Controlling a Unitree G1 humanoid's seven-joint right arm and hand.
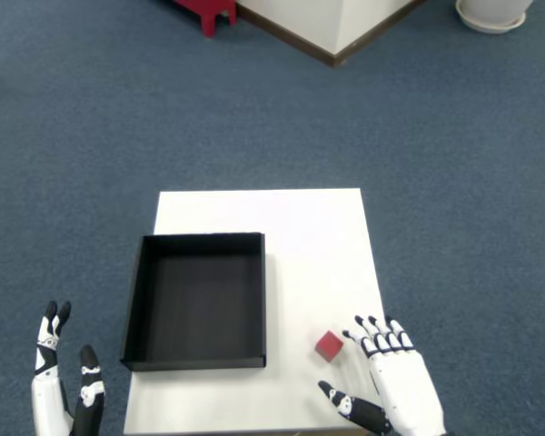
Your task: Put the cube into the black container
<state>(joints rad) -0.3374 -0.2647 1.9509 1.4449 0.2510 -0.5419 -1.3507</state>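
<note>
Cube (329,345): lying on the table (300,227), just left of the fingertips, not touching.
Robot hand (391,386): hovering with fingers spread apart, holding nothing.
Black container (198,302): sitting left of the cube.

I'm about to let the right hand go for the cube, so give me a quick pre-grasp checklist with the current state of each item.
1. Right hand empty, fingers spread: ok.
2. Red cube in full view on the white table, nothing covering it: ok.
3. Fingertips touching the cube: not ok; a thin strip of table shows between them.
4. Thumb placed opposite the fingers with the cube between: not ok; the thumb sits nearer the table's front edge than the cube.
5. Black container open and holding nothing: ok.
6. Path from cube to container free of other things: ok; only the container's right wall lies between.
</note>
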